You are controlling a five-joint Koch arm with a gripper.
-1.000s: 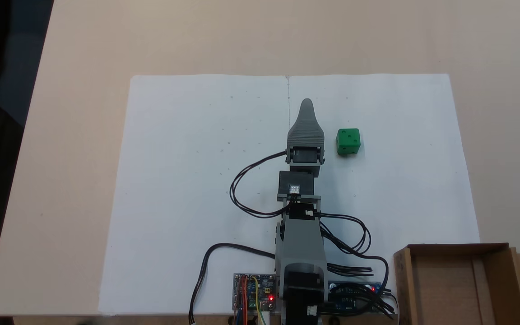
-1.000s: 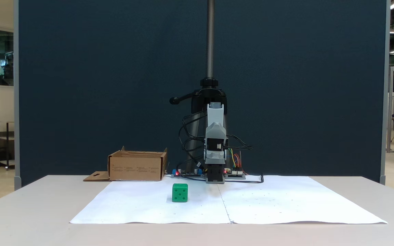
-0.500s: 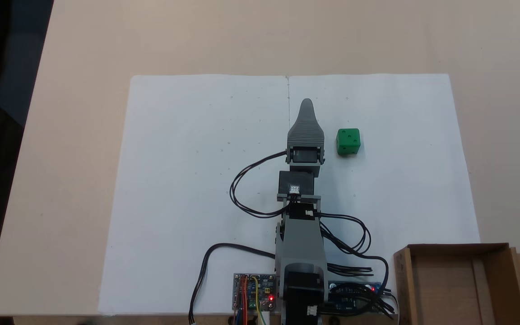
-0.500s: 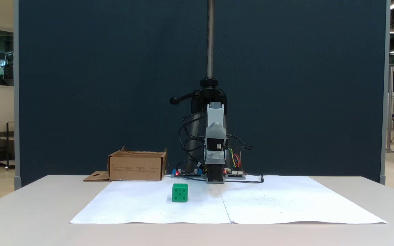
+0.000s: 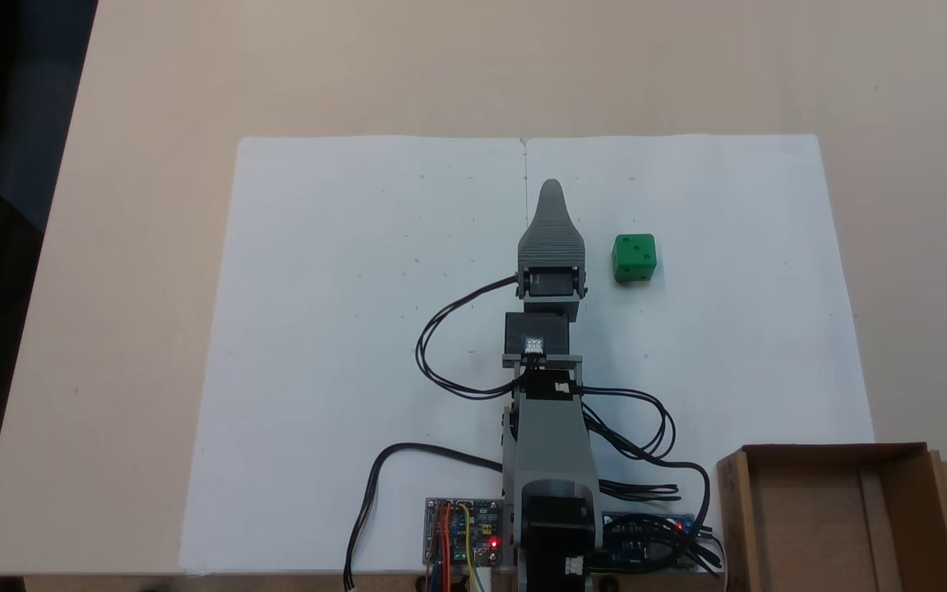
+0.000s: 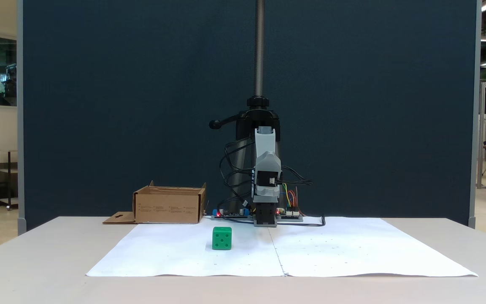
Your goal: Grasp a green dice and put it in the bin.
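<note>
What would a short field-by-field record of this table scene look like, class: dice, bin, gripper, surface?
dice: green dice rests on the white paper, to the right of the gripper in the view from above
bin: cardboard bin near the arm's base, nothing seen inside
gripper: gripper apart from the dice; open or shut unclear
task: not begun

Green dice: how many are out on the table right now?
1. The green dice sits on the white paper, apart from the gripper, outside the bin.

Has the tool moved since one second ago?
Yes, slightly: the tool tip has shifted left, away from the green dice, toward the paper seam.
</note>
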